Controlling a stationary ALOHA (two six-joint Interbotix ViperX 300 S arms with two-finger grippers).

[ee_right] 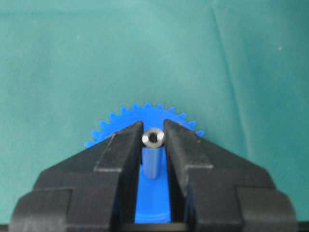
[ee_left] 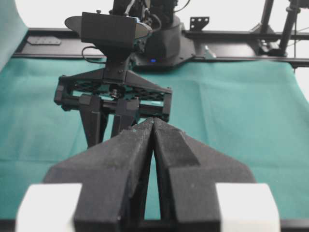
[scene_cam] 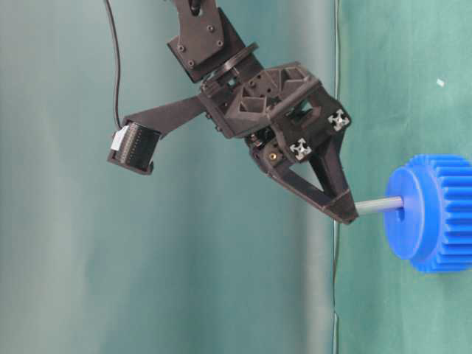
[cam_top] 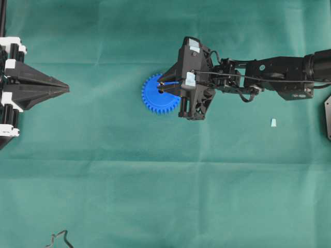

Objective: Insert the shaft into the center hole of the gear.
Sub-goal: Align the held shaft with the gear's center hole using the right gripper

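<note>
The blue gear (cam_top: 153,96) lies flat on the green cloth, left of centre. My right gripper (cam_top: 161,83) hangs over its hub, shut on the silvery shaft (ee_right: 153,137) near the shaft's top end. In the table-level view the shaft (scene_cam: 380,205) runs from the gripper (scene_cam: 351,214) to the face of the gear's (scene_cam: 435,214) hub, where the center hole is. The shaft and fingers cover part of the hole, and I cannot tell how deep the shaft sits. My left gripper (cam_top: 66,89) rests at the far left, shut on nothing (ee_left: 153,122).
A small pale blue wedge (cam_top: 273,122) lies on the cloth to the right, under the right arm. A thin cable (cam_top: 59,238) curls at the bottom left edge. A dark plate (cam_top: 328,118) shows at the right edge.
</note>
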